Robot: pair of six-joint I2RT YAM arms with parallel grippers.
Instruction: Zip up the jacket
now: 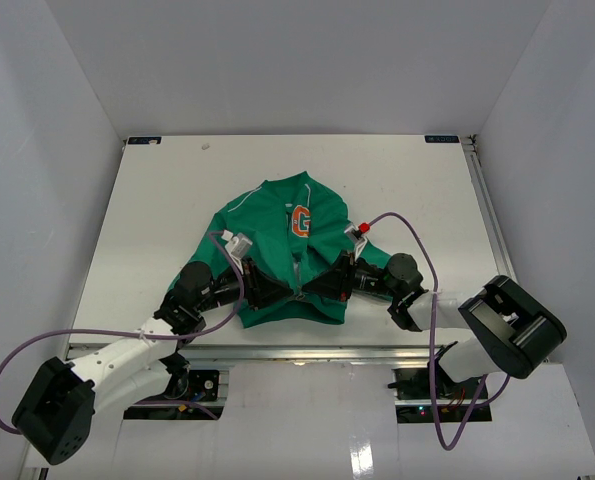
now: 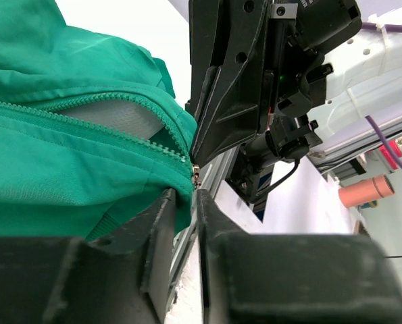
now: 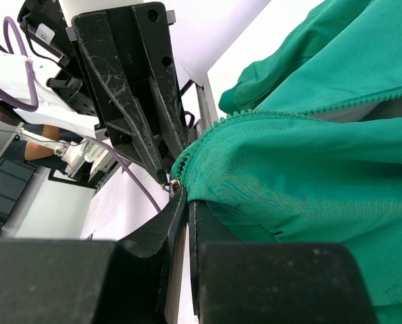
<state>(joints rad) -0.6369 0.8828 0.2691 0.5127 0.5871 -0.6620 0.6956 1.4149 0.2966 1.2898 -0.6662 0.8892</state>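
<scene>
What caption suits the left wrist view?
Left claw pinches green jacket's hem by the open zipper, right claw opposite.

One jacket (image 1: 277, 235), two pincers (image 1: 265, 290) (image 1: 329, 284) and one table (image 1: 177, 180)

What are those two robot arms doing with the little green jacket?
They are getting ready to zip it up. The green jacket lies front-up on the white table. The left gripper and the right gripper each pinch the bottom hem, one on either side of the zipper. The zipper's teeth are apart near the bottom, so it is not closed there yet.
</scene>
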